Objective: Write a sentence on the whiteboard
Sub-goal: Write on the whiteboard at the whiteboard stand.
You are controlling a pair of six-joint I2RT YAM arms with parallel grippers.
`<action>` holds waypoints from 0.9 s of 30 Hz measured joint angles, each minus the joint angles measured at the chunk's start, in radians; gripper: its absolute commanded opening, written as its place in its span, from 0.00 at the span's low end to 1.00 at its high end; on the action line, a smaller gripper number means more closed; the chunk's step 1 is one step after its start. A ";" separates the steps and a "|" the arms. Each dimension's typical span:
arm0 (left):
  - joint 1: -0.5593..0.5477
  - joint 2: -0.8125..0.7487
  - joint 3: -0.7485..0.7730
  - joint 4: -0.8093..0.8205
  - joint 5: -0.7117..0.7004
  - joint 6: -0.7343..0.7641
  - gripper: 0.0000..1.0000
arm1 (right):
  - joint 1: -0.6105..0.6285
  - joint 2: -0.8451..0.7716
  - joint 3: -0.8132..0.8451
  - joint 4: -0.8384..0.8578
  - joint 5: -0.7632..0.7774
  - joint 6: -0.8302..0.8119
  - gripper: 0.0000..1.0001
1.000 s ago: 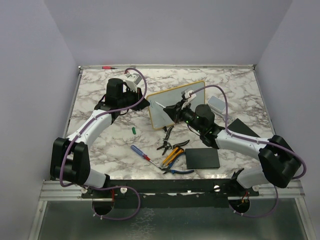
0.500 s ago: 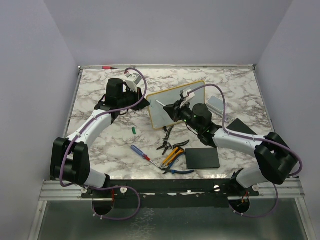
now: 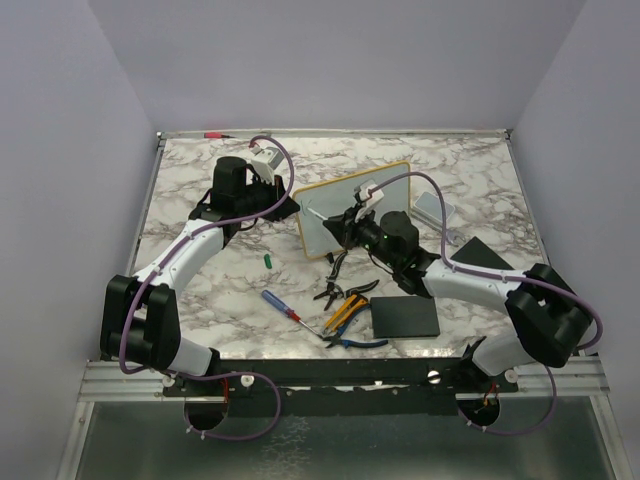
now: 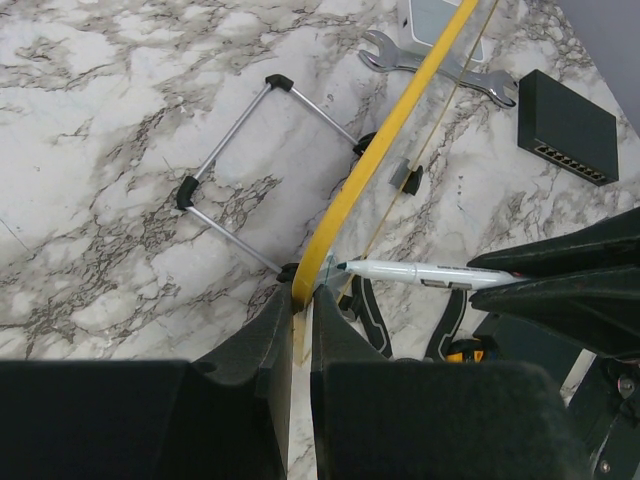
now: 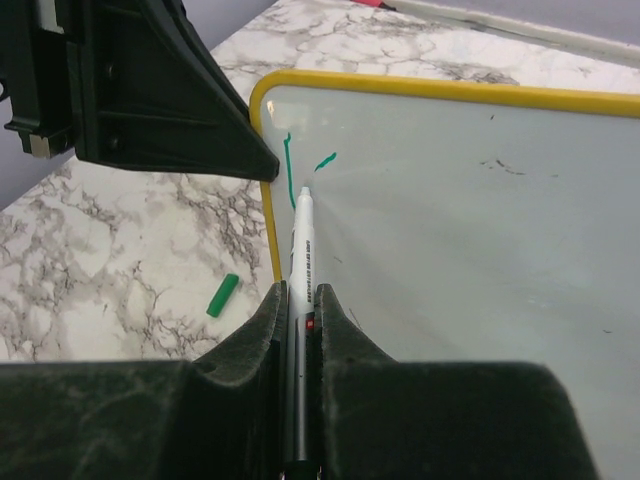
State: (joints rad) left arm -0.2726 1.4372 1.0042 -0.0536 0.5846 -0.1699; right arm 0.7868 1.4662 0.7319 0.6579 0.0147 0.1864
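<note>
Moving down, my right gripper, pinching the marker, is at the whiteboard's face near its left edge; left gripper clamps its frame. The sentence has barely started.

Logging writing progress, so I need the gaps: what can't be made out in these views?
Right wrist view: the board runs off the right edge, and the right tool hides its bottom; the marker tip's contact is unclear.
Left wrist view: board is edge-on, face hidden.
Top view: green strokes too small to read.
</note>
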 measured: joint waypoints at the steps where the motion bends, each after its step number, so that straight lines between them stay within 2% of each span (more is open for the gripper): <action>1: 0.000 0.000 0.000 0.000 0.000 0.000 0.05 | 0.004 0.002 -0.002 -0.002 0.000 0.000 0.01; 27: -0.001 -0.002 0.000 0.000 -0.003 0.000 0.05 | 0.032 0.028 -0.022 -0.011 0.026 0.001 0.01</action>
State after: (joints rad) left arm -0.2737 1.4353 1.0046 -0.0536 0.5812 -0.1696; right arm 0.8192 1.4944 0.7101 0.6468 0.0410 0.1875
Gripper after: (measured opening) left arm 0.092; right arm 0.109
